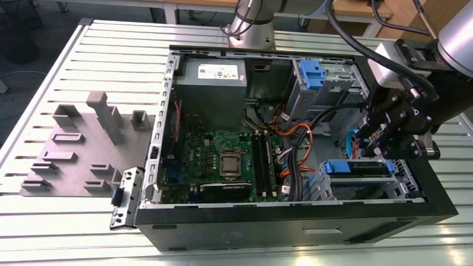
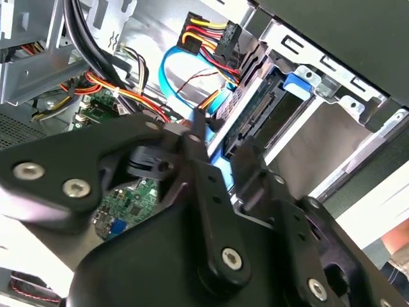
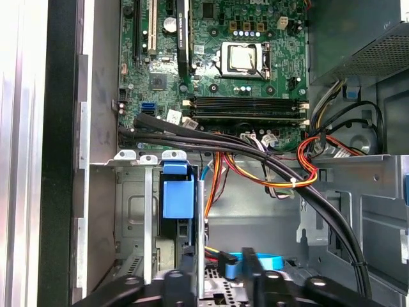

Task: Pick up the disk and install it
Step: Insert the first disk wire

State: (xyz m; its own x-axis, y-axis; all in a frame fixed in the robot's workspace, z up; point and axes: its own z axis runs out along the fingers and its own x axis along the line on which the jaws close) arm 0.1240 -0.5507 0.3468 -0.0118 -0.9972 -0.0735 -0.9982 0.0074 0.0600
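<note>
In the second wrist view the disk (image 2: 255,118) stands on edge, its dark connector side and a blue side rail showing. My gripper (image 2: 223,157) is still closing on it, one black finger on each flat side. The disk sits partway in the grey metal drive bay (image 2: 332,128) at the corner of the open computer case. In the exterior view my gripper (image 1: 373,145) hangs over that bay (image 1: 366,185) at the case's right side. The first wrist view has the fingertips (image 3: 176,281) just above the bay, near a blue latch (image 3: 177,192).
The open black case (image 1: 296,221) lies on a slatted metal table (image 1: 111,61). Inside are a green motherboard (image 1: 221,160), a grey power-supply box (image 1: 210,72) and bundles of black, orange and blue cables (image 3: 281,166) beside the bay. A grey fixture block (image 1: 81,144) stands at the exterior view's left.
</note>
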